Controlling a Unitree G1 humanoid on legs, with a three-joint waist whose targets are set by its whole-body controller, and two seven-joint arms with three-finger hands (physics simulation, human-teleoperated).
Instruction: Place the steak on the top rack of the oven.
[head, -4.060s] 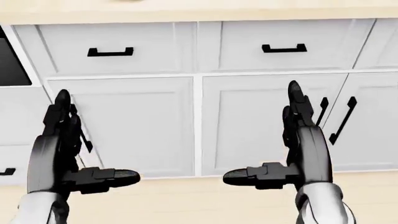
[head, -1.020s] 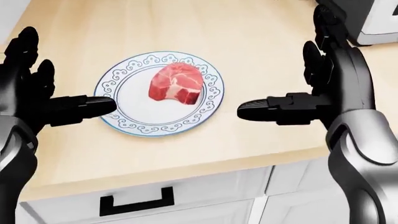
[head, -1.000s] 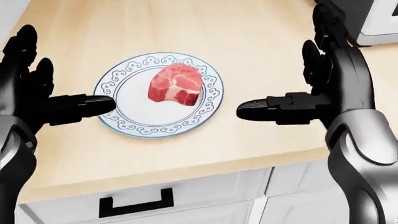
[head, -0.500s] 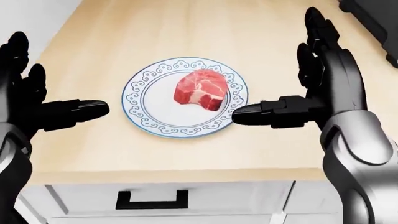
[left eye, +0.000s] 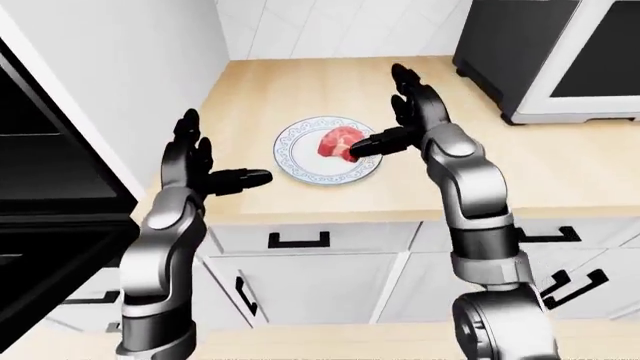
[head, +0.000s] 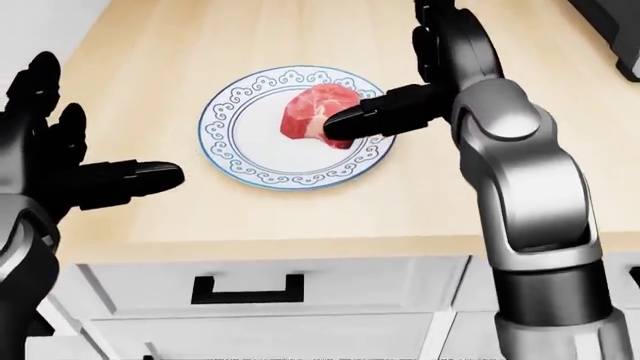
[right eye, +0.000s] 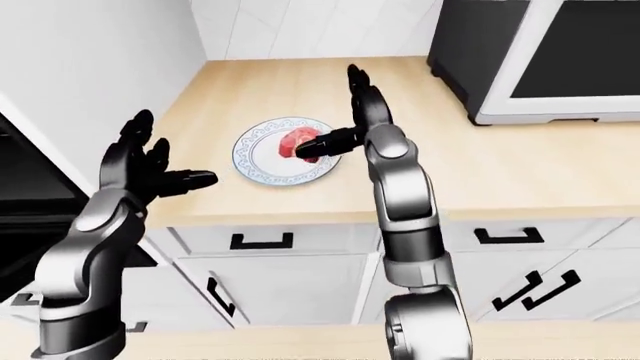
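The pale wooden tabletop fills most of the head view and runs to a white wall on the left of the eye views. Below it stand white cabinets with black handles, a drawer handle showing directly under the plate. On the far left of the left-eye view a dark oven stands beside the cabinets, well apart from the plate. At the top right of the eye views a black and white appliance, seemingly a microwave, sits on the tabletop, away from the plate.

The right robot hand reaches over the plate's right side with fingers spread: two point up the view, and the thumb lies across the steak's right edge, partly hiding it. Whether it touches the meat cannot be told. The left robot hand hovers to the left of the plate, apart from it, also spread, its thumb pointing toward the plate.

The white plate with a blue patterned rim lies flat on the tabletop near its left end. The red steak rests on the plate, slightly right of its centre.
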